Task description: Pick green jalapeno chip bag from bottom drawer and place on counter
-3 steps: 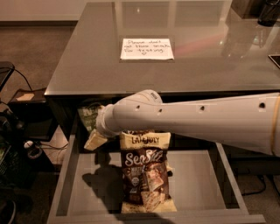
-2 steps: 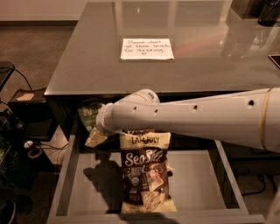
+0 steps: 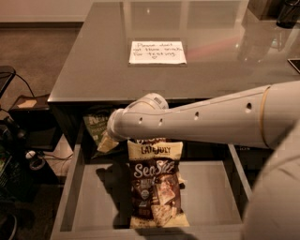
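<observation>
The green jalapeno chip bag [image 3: 96,125] is dark green and stands at the back left of the open bottom drawer [image 3: 89,201], partly under the counter's edge. My gripper [image 3: 111,133] is at the end of the pale arm [image 3: 201,123], which reaches in from the right. It is right against the bag's right side, and its tip shows below the wrist. The counter [image 3: 93,70] is glossy grey and carries a white handwritten note [image 3: 157,52].
A cream-and-brown Late July Sea Salt bag [image 3: 154,185] lies lengthwise in the middle of the drawer, just below the arm. Cables and dark equipment [image 3: 18,154] sit on the floor to the left. A dark object [image 3: 288,11] stands on the counter's far right.
The rear part of the arm has risen a little at the right. The wrist end stays by the green bag, and neither bag has moved.
</observation>
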